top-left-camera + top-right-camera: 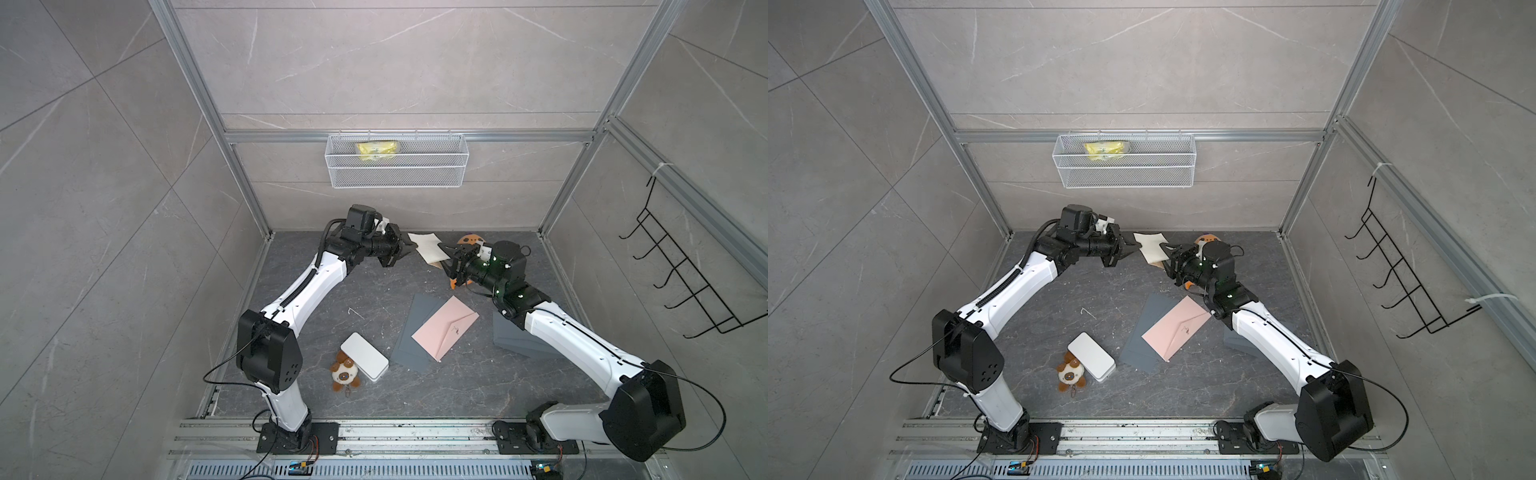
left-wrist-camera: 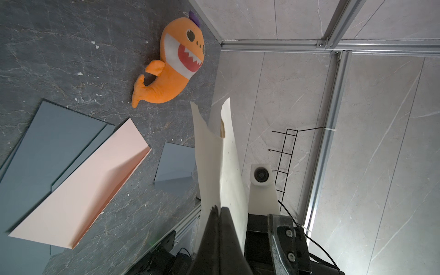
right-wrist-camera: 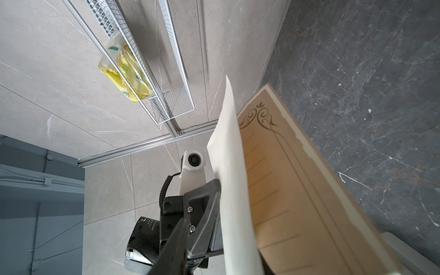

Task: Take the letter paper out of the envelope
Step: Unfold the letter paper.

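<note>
The folded letter paper, cream on its outside, is held up off the table floor near the back wall. My left gripper (image 1: 411, 248) (image 2: 219, 209) is shut on the letter paper's left edge, its two dark fingers pressed together over the cream sheet (image 2: 214, 162). The paper's inner face is tan, with printed lines and a scroll ornament; a sliver of it shows inside the fold. My right gripper (image 1: 446, 259) (image 1: 1167, 259) stands part open astride the letter paper's right end. One right finger (image 3: 173, 247) is clear of the sheet; the other is hidden behind the paper.
An orange shark plush (image 2: 173, 64) lies behind the right gripper. A pink envelope (image 1: 444, 328) rests on grey envelopes (image 1: 415, 332); another grey one (image 1: 515, 336) lies under the right arm. A white box (image 1: 365, 356) and bear plush (image 1: 344, 374) sit nearer. A wire basket (image 1: 397, 160) hangs on the wall.
</note>
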You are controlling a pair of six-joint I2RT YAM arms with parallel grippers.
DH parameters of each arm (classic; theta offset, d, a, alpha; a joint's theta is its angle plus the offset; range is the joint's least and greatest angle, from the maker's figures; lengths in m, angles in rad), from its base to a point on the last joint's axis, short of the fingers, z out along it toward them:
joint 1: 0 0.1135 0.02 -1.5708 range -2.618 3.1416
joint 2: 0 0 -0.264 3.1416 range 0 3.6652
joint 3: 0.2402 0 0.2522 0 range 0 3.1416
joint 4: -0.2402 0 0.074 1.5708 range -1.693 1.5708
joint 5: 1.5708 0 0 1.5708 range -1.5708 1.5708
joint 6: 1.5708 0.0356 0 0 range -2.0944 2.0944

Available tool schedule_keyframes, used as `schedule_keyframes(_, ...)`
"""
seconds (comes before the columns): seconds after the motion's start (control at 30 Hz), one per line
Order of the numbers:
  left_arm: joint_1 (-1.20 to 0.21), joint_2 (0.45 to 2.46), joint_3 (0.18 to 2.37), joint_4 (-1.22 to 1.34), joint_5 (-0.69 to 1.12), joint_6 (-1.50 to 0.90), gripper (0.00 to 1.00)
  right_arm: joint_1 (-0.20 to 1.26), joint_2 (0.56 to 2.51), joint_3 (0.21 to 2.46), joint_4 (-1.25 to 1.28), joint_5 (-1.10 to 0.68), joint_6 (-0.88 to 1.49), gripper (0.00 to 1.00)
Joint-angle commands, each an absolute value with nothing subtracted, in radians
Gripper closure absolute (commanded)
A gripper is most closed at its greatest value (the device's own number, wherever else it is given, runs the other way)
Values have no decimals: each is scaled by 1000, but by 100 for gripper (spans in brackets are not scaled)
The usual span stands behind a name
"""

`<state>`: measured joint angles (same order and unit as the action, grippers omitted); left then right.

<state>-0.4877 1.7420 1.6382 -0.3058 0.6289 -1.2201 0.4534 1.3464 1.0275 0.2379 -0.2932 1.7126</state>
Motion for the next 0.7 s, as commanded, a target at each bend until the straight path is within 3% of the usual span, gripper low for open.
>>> schedule_keyframes(0.0,-507,1720,1638,-247,623,-1238,100,468,1355,1061,216,-284,1690,67)
schedule_keyframes(0.4,-532,1718,1635,-240,614,-1256,100,474,1396,1118,157,-288,1620,78)
schedule_keyframes(0.53,-532,1709,1642,-250,609,-1261,100,474,1424,1185,29,-312,1500,98)
schedule_keyframes(0.57,-529,1707,1649,-260,606,-1257,96,474,1431,1214,-13,-318,1447,100)
schedule_keyframes(0.67,-515,1701,1677,-290,605,-1248,69,473,1450,1319,-169,-311,1239,100)
